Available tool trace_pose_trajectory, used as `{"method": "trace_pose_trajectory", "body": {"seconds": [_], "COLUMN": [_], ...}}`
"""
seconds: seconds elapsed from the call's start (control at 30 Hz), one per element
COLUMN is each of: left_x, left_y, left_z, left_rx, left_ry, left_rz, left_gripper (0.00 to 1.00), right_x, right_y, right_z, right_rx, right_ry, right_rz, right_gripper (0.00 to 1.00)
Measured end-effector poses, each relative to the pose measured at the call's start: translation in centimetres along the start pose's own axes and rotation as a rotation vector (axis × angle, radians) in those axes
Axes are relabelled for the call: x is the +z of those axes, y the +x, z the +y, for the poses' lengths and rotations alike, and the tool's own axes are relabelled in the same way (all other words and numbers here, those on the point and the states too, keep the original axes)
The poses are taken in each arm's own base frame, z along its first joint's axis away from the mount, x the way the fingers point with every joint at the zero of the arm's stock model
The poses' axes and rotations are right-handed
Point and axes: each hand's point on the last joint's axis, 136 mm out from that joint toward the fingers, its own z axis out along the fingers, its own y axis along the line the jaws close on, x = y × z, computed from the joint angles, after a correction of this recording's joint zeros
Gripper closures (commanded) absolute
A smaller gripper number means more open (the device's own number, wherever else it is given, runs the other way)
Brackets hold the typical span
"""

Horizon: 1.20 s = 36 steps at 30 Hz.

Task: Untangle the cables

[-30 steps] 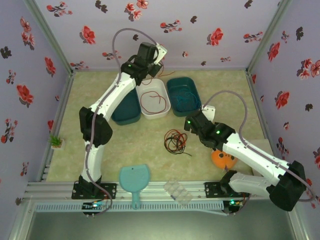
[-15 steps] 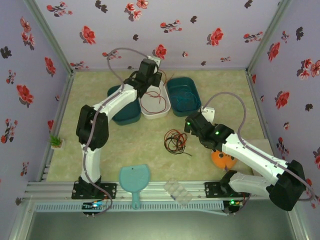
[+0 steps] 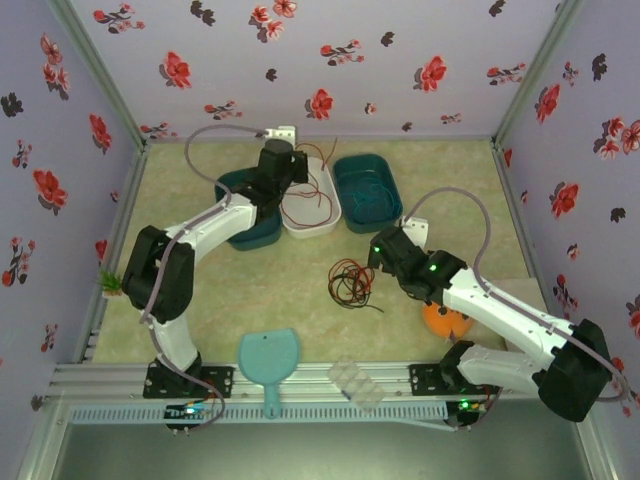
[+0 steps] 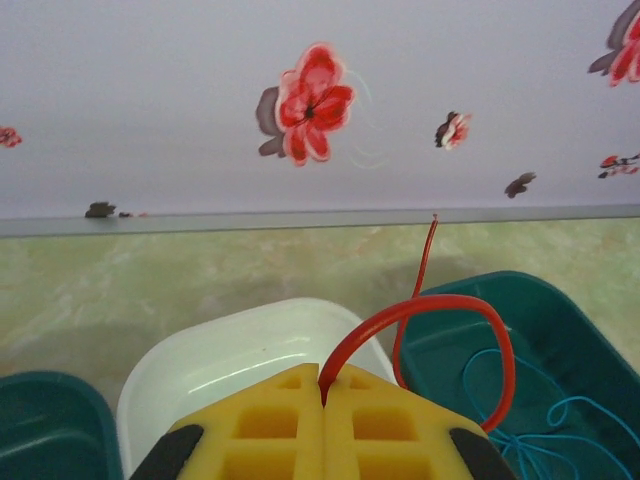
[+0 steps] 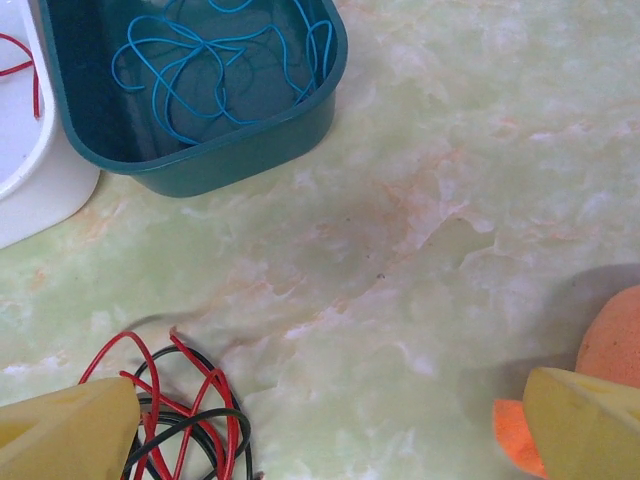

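Note:
My left gripper point(image 3: 296, 166) hovers over the white tub point(image 3: 330, 215) at the back, shut on a red cable point(image 4: 440, 304) that loops out from between its yellow fingers point(image 4: 380, 430). The rest of that red cable point(image 3: 308, 204) hangs down into the tub. A blue-teal cable point(image 5: 210, 60) lies coiled in the teal bin point(image 3: 390, 215) on the right. A red-and-black tangle of cables point(image 3: 350, 282) rests on the table. My right gripper point(image 3: 384, 256) stands open just right of the tangle point(image 5: 170, 425), its fingers point(image 5: 70, 430) spread wide and holding nothing.
A second teal bin point(image 3: 245, 225) sits left of the white tub, partly under the left arm. An orange object point(image 3: 445, 320) lies under the right arm. A teal scoop point(image 3: 270, 362) and a clear plastic tray point(image 3: 358, 382) lie at the near edge; a small plant point(image 3: 112, 283) stands at far left.
The left arm has swung down and to the left, carrying the red cable from above the white tub's back toward its left rim. The right arm has stayed still.

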Motion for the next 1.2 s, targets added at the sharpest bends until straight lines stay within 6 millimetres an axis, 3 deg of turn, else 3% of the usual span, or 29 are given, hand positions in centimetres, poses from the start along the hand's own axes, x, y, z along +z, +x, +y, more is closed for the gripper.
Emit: {"method": "trace_pose_trajectory", "body": {"seconds": [0.2,0.37,0.7,0.93,1.2], "left_x": [-0.1,-0.4,-1.7,-0.1,2.7], "left_y": [3.5,4.8,8.2,9.9,13.7], "left_z": [2.2,3.0,0.7,0.5,2.2], "left_rx": [-0.007,0.006,0.121,0.218,0.284], "left_ry": [-0.083,-0.136,-0.157,-0.19,-0.182], "left_rz": [0.056,0.078,0.257,0.438,0.654], "left_gripper": [1.0,1.0,1.0,1.0,1.0], "right_x": [-0.1,-0.1,-0.1,-0.2,-0.4], "right_y": [-0.1,-0.1,0.0,0.3,0.2], "right_z": [0.1,0.1,0.1,0.2,1.0], "right_rx": [0.012,0.012,0.011,0.001,-0.017], "right_ry": [-0.007,-0.009,-0.011,-0.014,-0.036], "right_rz": [-0.006,-0.004,0.0,0.029,0.049], "right_gripper": [0.01,0.01,0.01,0.01,0.01]}}
